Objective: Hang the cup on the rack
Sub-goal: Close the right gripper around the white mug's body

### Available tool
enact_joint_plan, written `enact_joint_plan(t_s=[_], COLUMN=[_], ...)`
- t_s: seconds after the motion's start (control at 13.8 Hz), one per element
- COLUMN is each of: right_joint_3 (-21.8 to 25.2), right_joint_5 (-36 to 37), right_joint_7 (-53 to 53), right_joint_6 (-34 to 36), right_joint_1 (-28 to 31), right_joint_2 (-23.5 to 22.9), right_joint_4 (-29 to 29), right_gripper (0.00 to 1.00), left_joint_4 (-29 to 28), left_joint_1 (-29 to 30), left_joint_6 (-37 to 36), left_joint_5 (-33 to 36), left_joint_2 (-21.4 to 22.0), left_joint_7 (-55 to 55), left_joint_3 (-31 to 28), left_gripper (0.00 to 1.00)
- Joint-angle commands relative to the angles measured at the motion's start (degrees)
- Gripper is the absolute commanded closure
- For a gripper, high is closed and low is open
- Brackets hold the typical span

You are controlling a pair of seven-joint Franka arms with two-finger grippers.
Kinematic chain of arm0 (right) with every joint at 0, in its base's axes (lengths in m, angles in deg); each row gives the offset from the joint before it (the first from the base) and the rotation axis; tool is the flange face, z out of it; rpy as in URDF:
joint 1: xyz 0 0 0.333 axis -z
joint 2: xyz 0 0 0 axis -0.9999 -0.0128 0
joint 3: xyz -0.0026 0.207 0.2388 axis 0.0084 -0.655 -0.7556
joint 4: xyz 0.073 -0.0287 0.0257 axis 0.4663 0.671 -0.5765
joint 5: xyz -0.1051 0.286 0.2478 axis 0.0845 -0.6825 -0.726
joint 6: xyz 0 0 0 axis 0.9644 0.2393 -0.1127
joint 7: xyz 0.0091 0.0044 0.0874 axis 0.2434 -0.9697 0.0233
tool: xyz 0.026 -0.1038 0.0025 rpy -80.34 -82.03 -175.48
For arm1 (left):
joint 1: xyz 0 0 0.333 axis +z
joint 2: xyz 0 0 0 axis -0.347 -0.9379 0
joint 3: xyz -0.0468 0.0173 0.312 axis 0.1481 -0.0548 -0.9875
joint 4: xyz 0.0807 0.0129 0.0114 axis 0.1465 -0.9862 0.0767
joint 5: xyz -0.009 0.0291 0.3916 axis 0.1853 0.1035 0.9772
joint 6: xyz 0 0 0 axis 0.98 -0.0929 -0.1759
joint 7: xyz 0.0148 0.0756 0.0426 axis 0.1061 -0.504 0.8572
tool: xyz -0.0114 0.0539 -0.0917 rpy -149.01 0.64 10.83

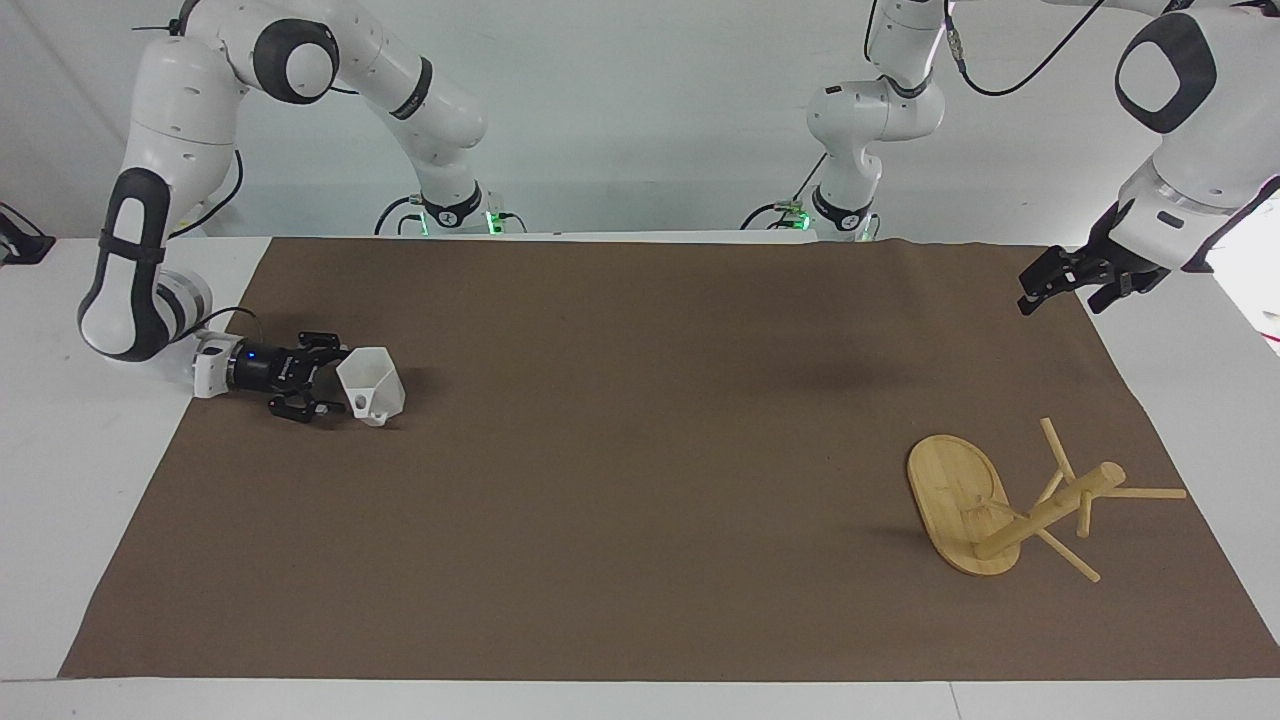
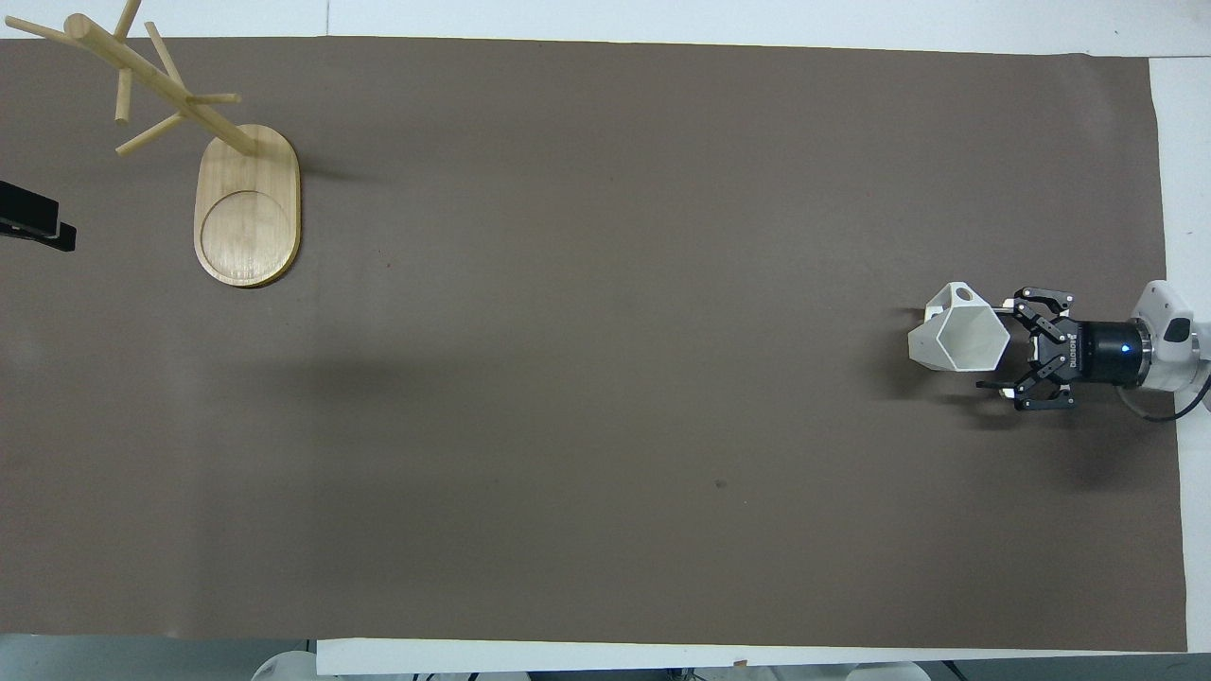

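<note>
The white faceted cup (image 1: pixel 372 385) stands on the brown mat toward the right arm's end, its hexagonal rim up and its holed handle (image 2: pixel 957 295) on the side farther from the robots. My right gripper (image 1: pixel 328 381) is low over the mat, open, with its fingertips reaching either side of the cup's rim edge (image 2: pixel 998 343). The bamboo rack (image 1: pixel 955 490) stands toward the left arm's end, farther from the robots than the cup, with its post and pegs bare (image 2: pixel 161 85). My left gripper (image 1: pixel 1065 288) waits in the air over the mat's edge at its own end.
A brown mat (image 1: pixel 640 480) covers most of the white table. The rack's oval base (image 2: pixel 248 218) lies flat on it. White table strips border the mat at both arms' ends.
</note>
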Motion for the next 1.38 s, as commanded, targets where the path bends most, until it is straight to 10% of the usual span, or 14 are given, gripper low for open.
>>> enact_joint_plan(t_s=[0.0, 1.31], right_joint_3=[-0.1, -0.1], right_joint_5=[-1.9, -3.9], right_joint_7=[-1.9, -4.3], right_joint_6=[-0.7, -2.4], right_joint_1=[-1.4, -4.9], right_joint_2=[0.2, 0.3], right_joint_4=[0.4, 2.1], right_gripper=[0.00, 0.00], left_joint_4=[0.5, 0.4], left_joint_1=[0.9, 0.9], left_joint_6=[-1.0, -1.0], left_joint_5=[0.6, 0.6], left_joint_2=[0.3, 0.3], left_joint_7=[-0.1, -0.1], left_joint_3=[0.7, 0.7], left_gripper=[0.00, 0.00])
